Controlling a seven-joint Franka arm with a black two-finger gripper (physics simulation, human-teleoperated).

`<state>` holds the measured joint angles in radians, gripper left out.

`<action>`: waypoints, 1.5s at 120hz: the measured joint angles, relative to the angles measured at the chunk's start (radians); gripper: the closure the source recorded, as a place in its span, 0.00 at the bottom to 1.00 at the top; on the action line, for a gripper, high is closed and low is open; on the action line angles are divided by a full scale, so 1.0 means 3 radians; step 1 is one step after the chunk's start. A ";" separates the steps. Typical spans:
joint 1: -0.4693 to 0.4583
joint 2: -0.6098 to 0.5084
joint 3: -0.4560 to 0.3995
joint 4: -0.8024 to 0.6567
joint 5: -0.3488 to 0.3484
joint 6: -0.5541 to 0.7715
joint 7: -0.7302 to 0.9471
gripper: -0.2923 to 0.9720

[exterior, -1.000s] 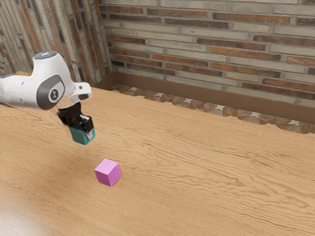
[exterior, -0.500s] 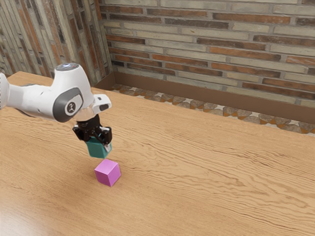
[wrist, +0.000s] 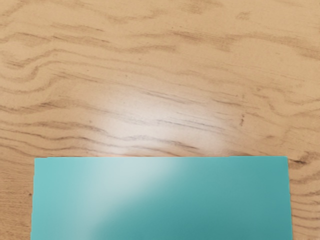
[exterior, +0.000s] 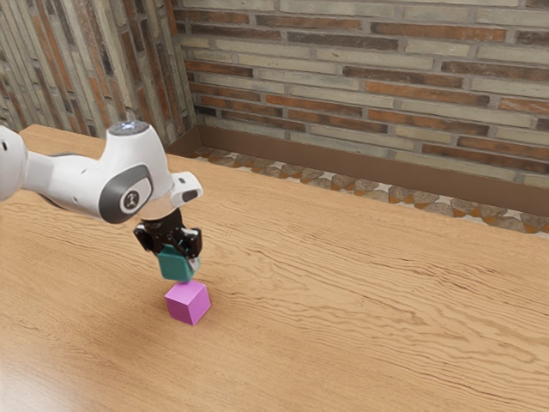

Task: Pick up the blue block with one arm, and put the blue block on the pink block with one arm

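Your tool (exterior: 175, 254) pinches the blue block (exterior: 177, 268) from two sides and holds it directly above the pink block (exterior: 188, 301), close over its top face; you cannot tell whether they touch. The pink block sits on the counter (exterior: 360, 292).

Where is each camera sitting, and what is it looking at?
Exterior view: sits beside the arm, raised, looking across the wooden table toward the brick wall; it shows the white arm and black gripper holding the blue block right above the pink block.
Wrist view: rides on the arm's hand, looking down at the table, with the held blue block close under the hand.
Shared: both see the blue block and the table's wood.
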<state>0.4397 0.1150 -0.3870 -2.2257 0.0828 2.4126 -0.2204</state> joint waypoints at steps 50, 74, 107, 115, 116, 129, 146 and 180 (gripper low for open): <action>-0.0030 -0.0176 -0.0059 -0.0249 -0.0032 0.0079 -0.0051 0.50; -0.0046 -0.0273 -0.0097 -0.0375 -0.0056 0.0109 -0.0073 0.50; -0.0071 -0.0331 -0.0120 -0.0442 -0.0113 0.0141 -0.0070 0.43; -0.0075 -0.0335 -0.0121 -0.0442 -0.0126 0.0143 -0.0054 0.38; -0.0075 -0.0339 -0.0121 -0.0442 -0.0127 0.0143 -0.0052 0.37; -0.0064 -0.0509 -0.0122 -0.0439 -0.0122 0.0144 -0.0030 0.32; -0.0076 -0.0806 -0.0103 -0.0330 -0.0118 0.0130 0.0007 0.28; -0.0100 -0.0706 -0.0074 0.1288 -0.0131 -0.1217 0.0174 0.24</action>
<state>0.4097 -0.0969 -0.4093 -1.8392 0.0435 2.0474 -0.1683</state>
